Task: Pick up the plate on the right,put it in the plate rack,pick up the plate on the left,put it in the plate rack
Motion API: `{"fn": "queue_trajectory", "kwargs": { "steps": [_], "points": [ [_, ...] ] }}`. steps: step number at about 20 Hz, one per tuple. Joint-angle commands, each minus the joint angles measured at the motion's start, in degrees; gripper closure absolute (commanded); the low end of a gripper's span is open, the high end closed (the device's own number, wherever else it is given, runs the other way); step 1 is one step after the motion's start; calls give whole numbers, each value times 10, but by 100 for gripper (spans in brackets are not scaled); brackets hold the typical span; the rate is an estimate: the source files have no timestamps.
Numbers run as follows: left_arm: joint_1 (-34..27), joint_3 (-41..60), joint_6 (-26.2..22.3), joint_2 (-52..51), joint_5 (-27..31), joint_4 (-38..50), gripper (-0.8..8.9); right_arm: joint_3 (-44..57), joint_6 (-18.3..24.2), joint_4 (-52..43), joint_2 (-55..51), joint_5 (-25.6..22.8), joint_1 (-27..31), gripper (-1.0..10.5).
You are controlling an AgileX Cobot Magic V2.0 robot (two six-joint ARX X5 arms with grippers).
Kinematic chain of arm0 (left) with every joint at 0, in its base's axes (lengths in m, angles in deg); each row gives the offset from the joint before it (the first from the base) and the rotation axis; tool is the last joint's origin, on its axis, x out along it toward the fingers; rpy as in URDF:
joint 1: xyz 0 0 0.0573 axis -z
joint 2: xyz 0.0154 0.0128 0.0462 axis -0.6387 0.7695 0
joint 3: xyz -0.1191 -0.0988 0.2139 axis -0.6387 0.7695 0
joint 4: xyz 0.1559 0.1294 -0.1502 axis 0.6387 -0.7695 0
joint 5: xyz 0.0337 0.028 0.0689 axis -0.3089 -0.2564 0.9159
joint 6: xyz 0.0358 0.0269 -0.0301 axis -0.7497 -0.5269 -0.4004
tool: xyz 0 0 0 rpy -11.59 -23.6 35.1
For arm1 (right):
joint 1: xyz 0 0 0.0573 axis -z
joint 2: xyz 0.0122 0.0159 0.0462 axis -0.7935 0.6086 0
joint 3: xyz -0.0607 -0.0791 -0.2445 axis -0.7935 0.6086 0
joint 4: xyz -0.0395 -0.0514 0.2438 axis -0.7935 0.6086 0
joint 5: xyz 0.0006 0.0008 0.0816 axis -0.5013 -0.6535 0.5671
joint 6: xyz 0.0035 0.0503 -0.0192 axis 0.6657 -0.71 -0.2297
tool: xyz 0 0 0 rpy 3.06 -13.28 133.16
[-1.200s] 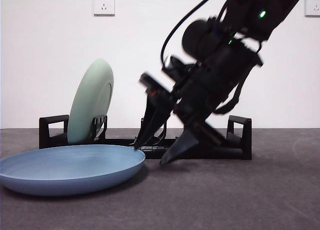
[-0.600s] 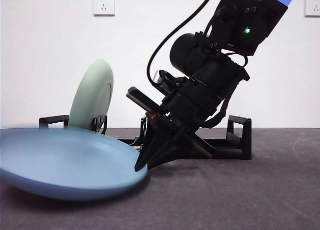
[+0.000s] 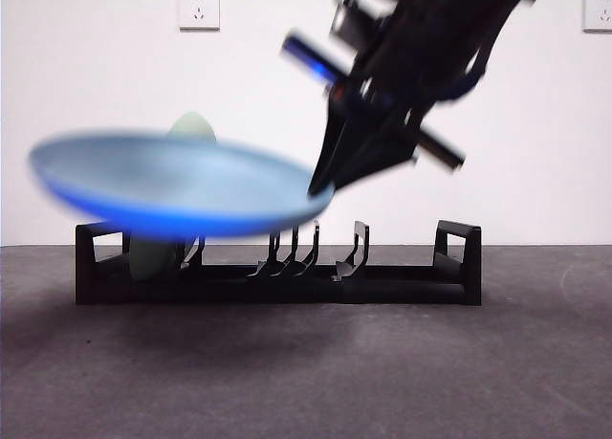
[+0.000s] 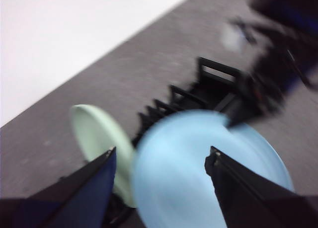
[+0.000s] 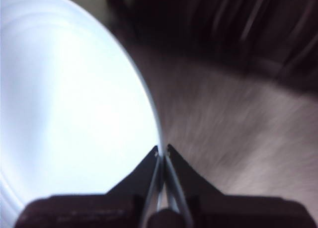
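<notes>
Two plates show, and the larger in the front view is the blue plate, held clear of the table and lying nearly flat in the air, blurred by motion, in front of the rack's left half. The right gripper has it by the rim at the plate's right edge, the dark arm reaching down from the upper right corner. Only the right wrist view makes the grip plain: the right gripper has its two jaws pressed onto the thin rim of the blue plate, one on each face. The left wrist view gives what the front view cannot, a look from above: the blue plate hangs just beside the rack, and the left gripper has its jaws spread wide with nothing between them, well above the scene.

Grey table runs back to a white wall bearing two sockets, one socket at upper left and another cut by the right edge.

On the table stands the plate rack, long, low and black, with a loop handle at each end. Near its left end the green plate stands on edge among the prongs, mostly hidden behind the blue one; from above the green plate is seen leaning in the rack. The prongs toward the middle and right hold nothing.
</notes>
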Motion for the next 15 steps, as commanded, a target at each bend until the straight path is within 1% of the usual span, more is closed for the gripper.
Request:
{"fn": "queue_trajectory", "kwargs": {
  "steps": [1,4,5,7,8,10,11,12,15],
  "points": [
    [62,0,-31,11,18,-11,504,-22,3,26,-12,-3,28,959],
    [157,0,-38,46,96,-26,516,-61,10,78,-16,0,60,959],
    [190,0,-44,65,127,-28,539,-72,13,92,-16,0,66,959],
    [250,0,-50,109,194,-28,539,-86,16,106,-16,1,72,959],
    [277,0,-58,135,226,-27,539,-89,16,112,-16,1,73,959],
    [311,0,-76,185,279,-20,539,-89,16,121,-16,1,73,959],
    [320,0,-84,209,295,-18,539,-89,18,125,-16,1,73,959],
    [325,0,-89,232,298,-17,539,-89,20,127,-16,2,73,959],
    [325,0,-91,287,296,-13,538,-89,20,128,-18,43,74,959]
  ]
}}
